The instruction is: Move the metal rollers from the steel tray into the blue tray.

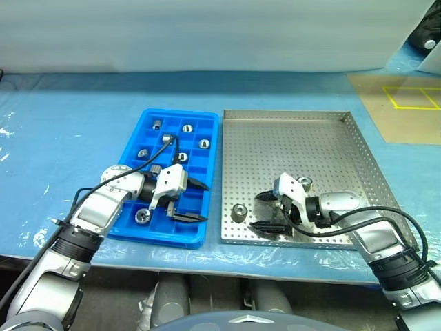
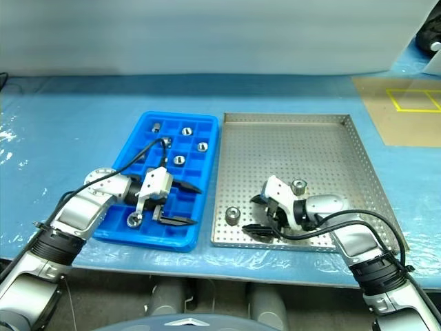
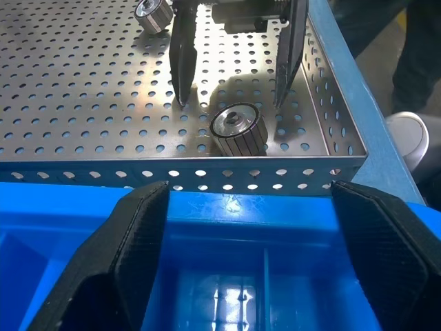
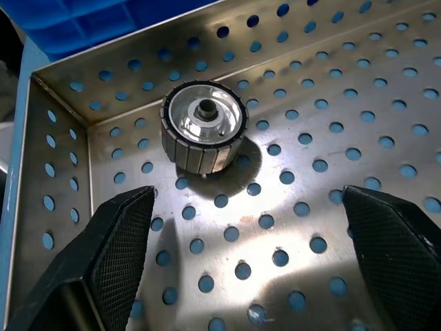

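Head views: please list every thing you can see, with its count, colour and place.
steel tray: one, silver, perforated, on the right of the table
blue tray: one, bright blue, beside the steel tray, on its left
metal rollers in the blue tray: at least seven, silver, in separate compartments
metal rollers in the steel tray: two, silver, near the front
table cover: one, blue
board: one, brown with yellow lines, far right
left gripper: black fingers open, over the blue tray
right gripper: black fingers open, facing the front roller

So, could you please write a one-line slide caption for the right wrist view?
Open right gripper poised over a metal roller standing near the steel tray corner.
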Robot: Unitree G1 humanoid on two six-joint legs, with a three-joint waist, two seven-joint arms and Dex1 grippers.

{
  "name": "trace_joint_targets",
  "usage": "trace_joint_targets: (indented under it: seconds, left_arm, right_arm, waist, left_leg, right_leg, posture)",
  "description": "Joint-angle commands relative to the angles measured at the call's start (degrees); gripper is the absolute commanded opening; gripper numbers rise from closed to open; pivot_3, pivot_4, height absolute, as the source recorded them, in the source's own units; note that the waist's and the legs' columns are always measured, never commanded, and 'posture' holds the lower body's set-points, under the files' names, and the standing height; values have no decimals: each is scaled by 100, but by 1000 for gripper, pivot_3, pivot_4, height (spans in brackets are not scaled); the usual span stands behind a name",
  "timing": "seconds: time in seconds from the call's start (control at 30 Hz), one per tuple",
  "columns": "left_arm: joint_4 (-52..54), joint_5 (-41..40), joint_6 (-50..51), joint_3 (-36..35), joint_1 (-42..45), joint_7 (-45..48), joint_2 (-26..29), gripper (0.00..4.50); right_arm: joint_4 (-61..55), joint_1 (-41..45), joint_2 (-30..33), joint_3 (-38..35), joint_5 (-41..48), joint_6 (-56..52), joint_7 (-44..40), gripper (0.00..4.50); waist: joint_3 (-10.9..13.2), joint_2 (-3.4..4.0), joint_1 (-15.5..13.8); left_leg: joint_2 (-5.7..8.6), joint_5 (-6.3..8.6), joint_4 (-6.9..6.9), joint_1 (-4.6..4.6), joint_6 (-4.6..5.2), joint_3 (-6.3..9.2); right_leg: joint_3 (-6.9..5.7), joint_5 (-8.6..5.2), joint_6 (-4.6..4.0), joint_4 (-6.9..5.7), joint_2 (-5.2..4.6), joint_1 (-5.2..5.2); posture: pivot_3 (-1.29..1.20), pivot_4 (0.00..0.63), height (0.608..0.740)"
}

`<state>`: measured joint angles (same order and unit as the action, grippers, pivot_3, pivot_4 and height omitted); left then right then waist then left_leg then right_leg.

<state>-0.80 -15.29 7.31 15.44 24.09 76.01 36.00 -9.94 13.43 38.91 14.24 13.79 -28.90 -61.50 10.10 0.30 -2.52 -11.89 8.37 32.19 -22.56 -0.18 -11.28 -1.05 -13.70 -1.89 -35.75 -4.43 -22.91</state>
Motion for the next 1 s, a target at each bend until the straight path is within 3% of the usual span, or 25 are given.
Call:
trace_joint_targets:
  seconds: [0.03,0.53,0.67,0.83,0.87,1.0]
  left_arm:
    - [31,59,-43,-50,-3,34,93,3956]
    - [227,51,69,-51,-113,-38,156,3956]
    - [263,42,104,-54,-129,-44,175,3956]
    - [202,52,87,-51,-95,-28,171,3956]
    - [163,59,69,-51,-87,-20,171,3956]
    - [74,83,10,-43,-80,0,169,3956]
  right_arm:
    - [-146,157,-136,156,-12,145,-25,4479]
    - [226,253,-362,516,-359,832,-89,4479]
    - [298,280,-411,529,-405,913,-72,3552]
    - [400,289,-441,484,-448,965,-19,1786]
    - [429,285,-438,480,-482,992,5,1591]
    - [497,287,-447,477,-560,1081,61,1586]
  waist:
    - [0,1,-1]
    - [0,1,-1]
    - [0,1,-1]
    - [0,1,-1]
    - [0,1,-1]
    - [0,1,0]
  left_leg:
    - [0,0,0,0,0,0]
    - [0,0,-2,-1,0,1]
    - [0,0,-3,-1,0,0]
    - [0,0,-3,-1,0,0]
    - [0,0,-3,-1,-1,0]
    - [0,0,-3,0,-1,0]
  right_leg:
    - [0,0,0,0,0,0]
    - [1,0,0,2,0,-1]
    - [1,0,0,2,0,-1]
    - [1,0,0,2,0,-1]
    - [1,0,0,2,0,-2]
    - [1,0,0,2,0,-1]
  posture:
    - [-117,150,740]
    - [-99,150,740]
    - [-101,150,740]
    - [-104,150,740]
    - [-107,150,740]
    - [-110,150,740]
